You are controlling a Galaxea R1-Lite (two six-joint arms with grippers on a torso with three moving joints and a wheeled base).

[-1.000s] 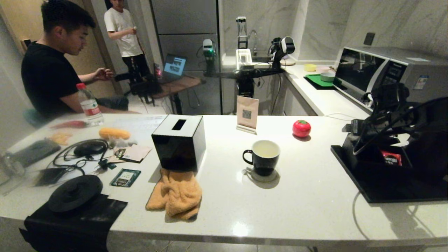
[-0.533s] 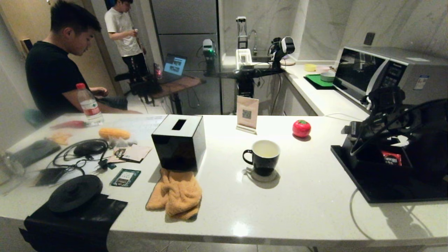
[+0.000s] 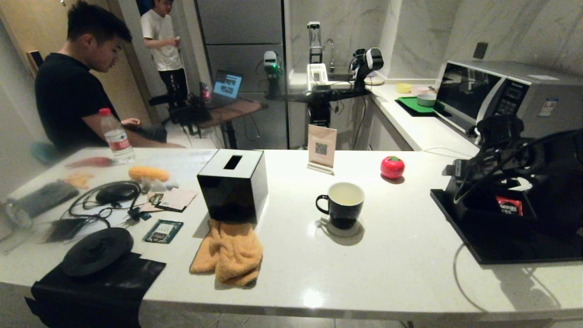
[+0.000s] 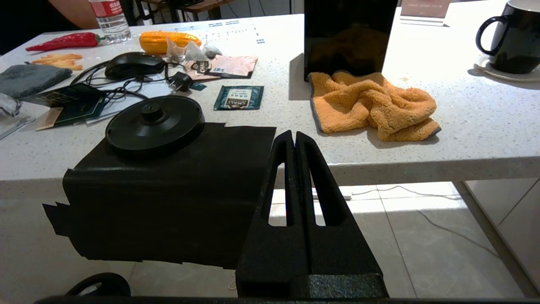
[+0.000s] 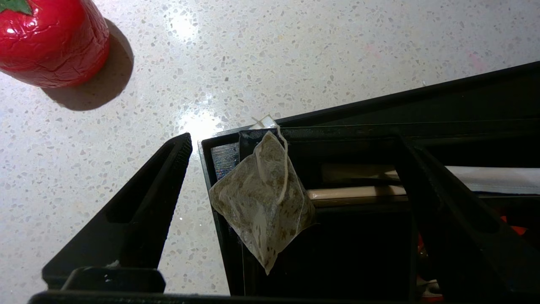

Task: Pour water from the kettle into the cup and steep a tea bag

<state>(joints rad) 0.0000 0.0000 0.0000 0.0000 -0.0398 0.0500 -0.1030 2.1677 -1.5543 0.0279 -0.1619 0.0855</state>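
Note:
The black cup (image 3: pixel 340 205) stands mid-table on a coaster, pale water (image 3: pixel 345 195) inside it; it also shows in the left wrist view (image 4: pixel 512 38). In the right wrist view the grey-green tea bag (image 5: pixel 263 202) leans on the corner of the black compartmented box (image 5: pixel 363 249), its string running over the rim. My right gripper (image 5: pixel 292 141) is open, its fingers either side of the bag and not touching it. The right arm (image 3: pixel 505 150) hangs over that box (image 3: pixel 501 237). My left gripper (image 4: pixel 294 133) is shut on nothing, above the table's front edge. The kettle is out of view; its round base (image 3: pixel 97 250) sits empty.
A black tissue box (image 3: pixel 233 184) with an orange towel (image 3: pixel 229 253) in front stands left of the cup. A red tomato-shaped thing (image 3: pixel 392 166) and a card stand (image 3: pixel 322 148) lie behind. Cables, packets and a bottle (image 3: pixel 116 136) crowd the left. A person sits at the far left corner.
My arms have hardly moved. The seated person has drawn an arm back and the standing person has shifted a little.

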